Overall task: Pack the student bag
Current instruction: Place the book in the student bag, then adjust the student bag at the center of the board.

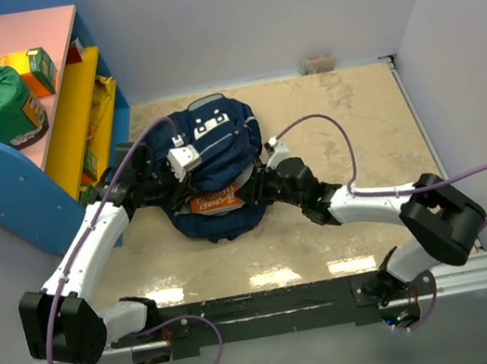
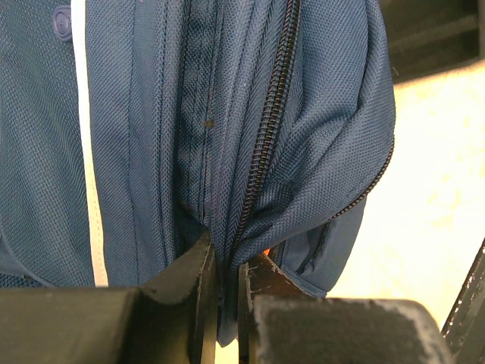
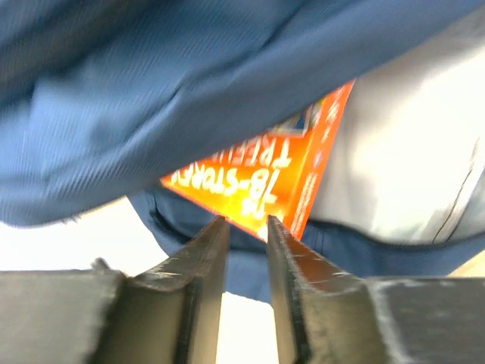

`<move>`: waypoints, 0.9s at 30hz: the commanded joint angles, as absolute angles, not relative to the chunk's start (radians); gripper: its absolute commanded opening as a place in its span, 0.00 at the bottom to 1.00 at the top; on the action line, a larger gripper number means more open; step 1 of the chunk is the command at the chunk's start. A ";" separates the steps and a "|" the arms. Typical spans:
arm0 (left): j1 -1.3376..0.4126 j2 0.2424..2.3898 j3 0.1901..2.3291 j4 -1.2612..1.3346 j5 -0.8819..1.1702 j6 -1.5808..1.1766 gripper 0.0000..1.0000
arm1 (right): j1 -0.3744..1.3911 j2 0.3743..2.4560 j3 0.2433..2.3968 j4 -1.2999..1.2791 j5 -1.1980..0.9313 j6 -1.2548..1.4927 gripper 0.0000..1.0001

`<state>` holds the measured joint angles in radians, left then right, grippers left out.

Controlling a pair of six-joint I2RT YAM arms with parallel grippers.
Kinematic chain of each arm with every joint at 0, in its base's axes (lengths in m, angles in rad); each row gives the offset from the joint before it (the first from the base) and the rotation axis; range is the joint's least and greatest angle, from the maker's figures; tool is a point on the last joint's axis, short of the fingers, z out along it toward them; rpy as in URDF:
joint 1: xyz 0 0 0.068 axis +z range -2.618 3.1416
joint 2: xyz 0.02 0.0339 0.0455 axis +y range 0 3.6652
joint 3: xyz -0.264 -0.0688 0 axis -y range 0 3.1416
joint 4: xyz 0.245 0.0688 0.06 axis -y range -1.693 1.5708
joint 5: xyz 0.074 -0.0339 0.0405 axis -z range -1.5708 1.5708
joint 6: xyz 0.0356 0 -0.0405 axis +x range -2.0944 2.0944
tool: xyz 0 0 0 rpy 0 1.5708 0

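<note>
Left jaws clamped on bag [image 2: 326, 136] rim | right jaws narrowly parted at book [image 3: 280, 178], grip unclear | rim is best held taut.

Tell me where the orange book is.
In the top view, the orange book sticks out of the near opening of the student bag, left of the middle of the table. The right tool points at its edge.

Overhead view looking down from behind, wrist views close-up, all sharing the student bag [image 1: 214, 149]
</note>
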<state>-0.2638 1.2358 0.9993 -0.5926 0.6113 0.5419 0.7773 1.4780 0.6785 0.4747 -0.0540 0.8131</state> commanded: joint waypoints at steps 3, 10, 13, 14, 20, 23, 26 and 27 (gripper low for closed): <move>-0.268 1.189 1.020 -0.483 0.747 0.537 0.00 | 0.911 1.381 0.663 0.357 0.251 0.689 0.26; -0.268 1.206 1.039 -0.476 0.756 0.520 0.00 | 0.977 1.426 0.724 0.267 0.359 0.635 0.48; -0.268 1.204 1.039 -0.471 0.765 0.506 0.00 | 0.986 1.492 0.745 0.245 0.380 0.624 0.50; -0.270 1.204 1.039 -0.469 0.767 0.502 0.00 | 0.995 1.505 0.742 0.268 0.377 0.620 0.51; -0.268 1.218 1.035 -0.471 0.764 0.498 0.00 | 1.015 1.560 0.752 0.351 0.393 0.534 0.52; -0.268 1.224 1.034 -0.465 0.759 0.505 0.00 | 1.015 1.607 0.808 0.370 0.411 0.486 0.49; -0.268 1.226 1.029 -0.459 0.764 0.503 0.00 | 1.014 1.680 0.880 0.388 0.407 0.443 0.47; -0.268 1.229 1.029 -0.463 0.775 0.505 0.00 | 1.015 1.698 0.920 0.393 0.403 0.431 0.43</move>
